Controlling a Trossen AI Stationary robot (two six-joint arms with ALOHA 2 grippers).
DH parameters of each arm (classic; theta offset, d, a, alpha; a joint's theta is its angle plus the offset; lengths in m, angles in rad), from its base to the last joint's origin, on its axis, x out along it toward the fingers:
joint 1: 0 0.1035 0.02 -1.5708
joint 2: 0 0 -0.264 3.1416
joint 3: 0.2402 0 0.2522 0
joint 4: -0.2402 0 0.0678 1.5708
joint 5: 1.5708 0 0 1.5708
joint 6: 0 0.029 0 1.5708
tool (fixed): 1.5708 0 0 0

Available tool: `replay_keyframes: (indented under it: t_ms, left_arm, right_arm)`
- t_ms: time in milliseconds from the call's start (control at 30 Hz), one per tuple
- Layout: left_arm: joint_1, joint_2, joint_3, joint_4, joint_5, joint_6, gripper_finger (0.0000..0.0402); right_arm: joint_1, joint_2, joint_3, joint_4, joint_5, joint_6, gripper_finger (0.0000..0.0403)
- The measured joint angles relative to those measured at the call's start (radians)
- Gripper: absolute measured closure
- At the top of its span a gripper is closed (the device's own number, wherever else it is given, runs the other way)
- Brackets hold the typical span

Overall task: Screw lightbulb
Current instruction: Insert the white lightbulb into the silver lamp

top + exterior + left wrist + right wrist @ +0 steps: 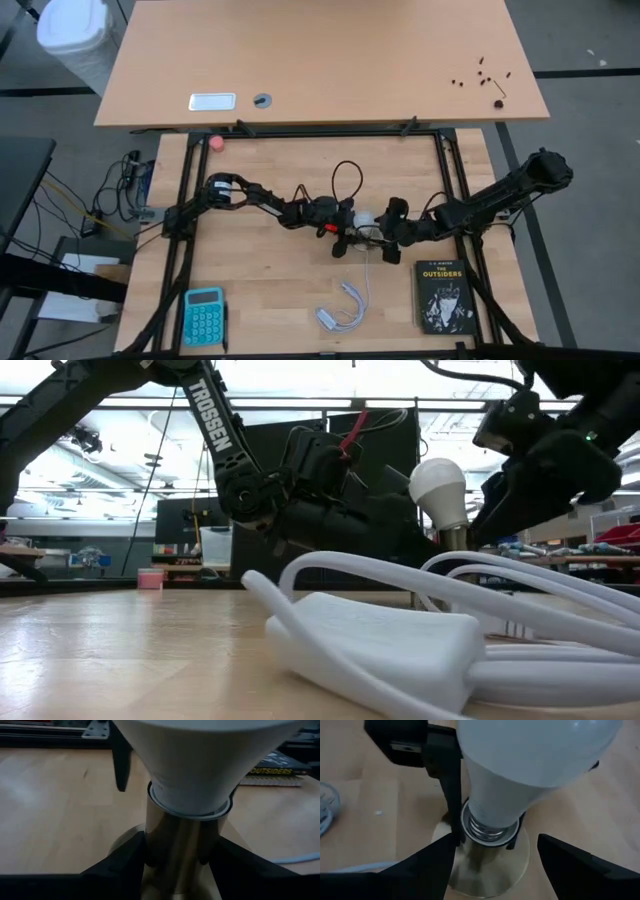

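Note:
The white lightbulb [365,218] [438,485] stands nearly upright with its screw base [487,827] in a brass socket [175,845]. The threads are down inside the socket's rim. The socket stands on its round brass foot [490,875] at the table's middle. My left gripper [345,228] [177,857] reaches in from the left and is shut on the socket below the bulb. From the right, my right gripper [388,222] [495,840] slants down toward the bulb. It is open, with one finger on either side of the bulb and clear of it. My left gripper pinches the socket's upright brass stem [172,865] between its two fingers [122,865], just below the bulb's collar. The fingers come nearly level from the table's left and lie across the stem. The socket stands upright on its foot on the table.
A white cord with an inline switch [345,310] [370,640] lies toward the near edge. A black book [443,295] lies at the near right and a teal calculator [204,315] at the near left. A pink ball [216,143] sits by the far left frame.

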Motion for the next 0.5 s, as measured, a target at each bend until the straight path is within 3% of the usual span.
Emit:
replay_keyframes:
  t_ms: [200, 400, 500]
  left_arm:
    - [0.004, -0.006, -0.001, -0.009, 0.015, -0.001, 0.0198]
    - [0.004, -0.008, -0.002, -0.015, 0.014, -0.001, 0.0198]
    - [0.004, -0.008, -0.002, -0.015, 0.014, -0.001, 0.0198]
  right_arm:
    - [-0.014, -0.129, -0.127, 0.044, -0.026, 0.034, 0.011]
    - [-0.014, -0.343, -0.317, 0.194, -0.086, 0.109, 0.011]
    - [-0.013, -0.426, -0.417, 0.349, -0.114, 0.139, 0.011]
